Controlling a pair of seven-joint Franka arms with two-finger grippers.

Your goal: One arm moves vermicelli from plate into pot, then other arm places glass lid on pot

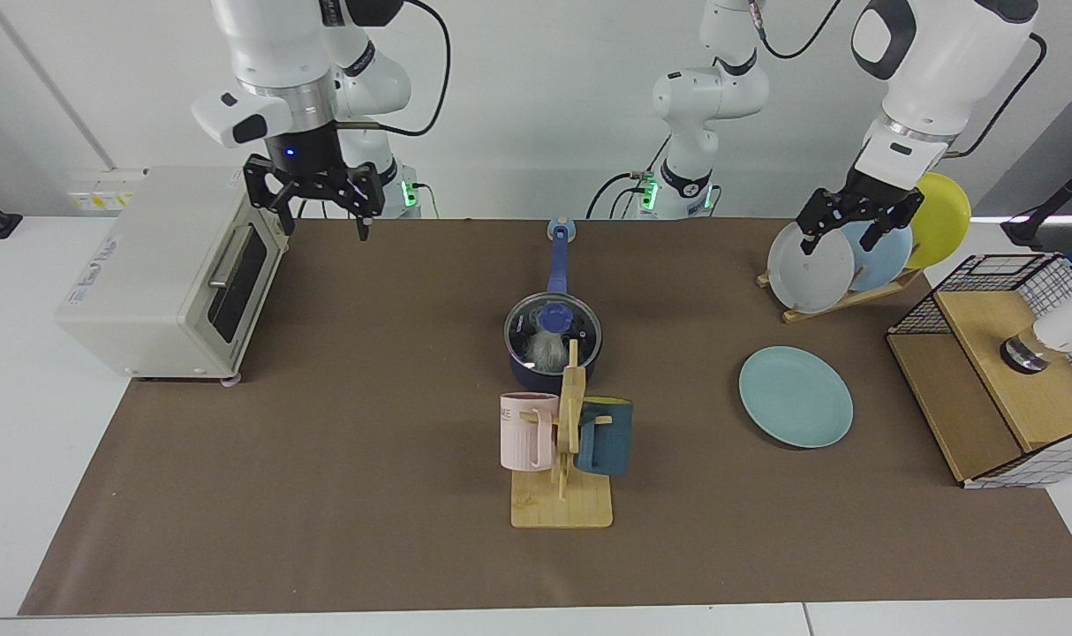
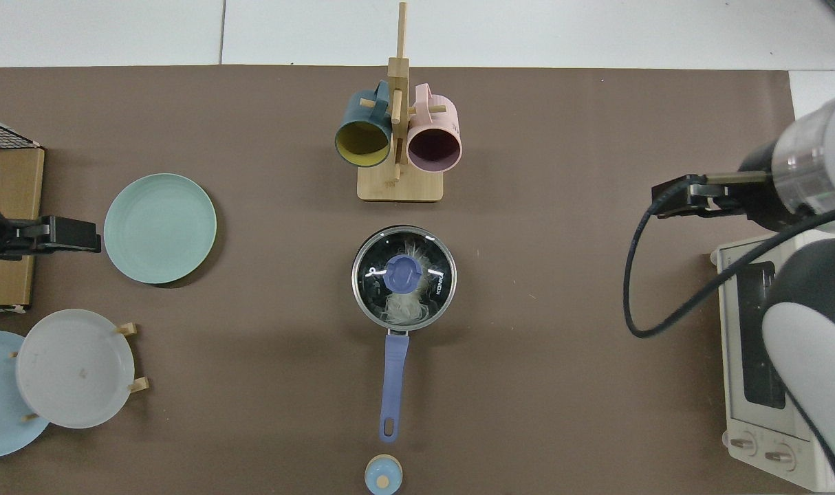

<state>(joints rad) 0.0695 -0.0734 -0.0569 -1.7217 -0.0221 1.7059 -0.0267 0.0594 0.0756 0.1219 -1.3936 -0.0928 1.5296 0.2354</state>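
Observation:
The dark navy pot (image 1: 554,364) stands mid-table with its blue handle (image 2: 393,378) pointing toward the robots. The glass lid (image 2: 404,237) sits on it, blue knob (image 1: 554,315) up. Through the glass the white vermicelli (image 1: 547,352) shows inside the pot (image 2: 358,289). The teal plate (image 1: 796,396) lies bare to the right; in the top view the plate (image 2: 160,227) is at the left. My right gripper (image 1: 313,201) hangs open and holds nothing, high beside the toaster oven, far from the pot. My left gripper (image 1: 845,231) is open high near the teal plate, waiting.
A cream toaster oven (image 1: 174,265) stands at the left. A wooden mug rack (image 1: 562,442) with pink and navy mugs is just in front of the pot. A plate rack (image 1: 854,256) and a wire basket (image 1: 1004,371) are at the right. A small round blue piece (image 2: 383,474) lies beyond the handle.

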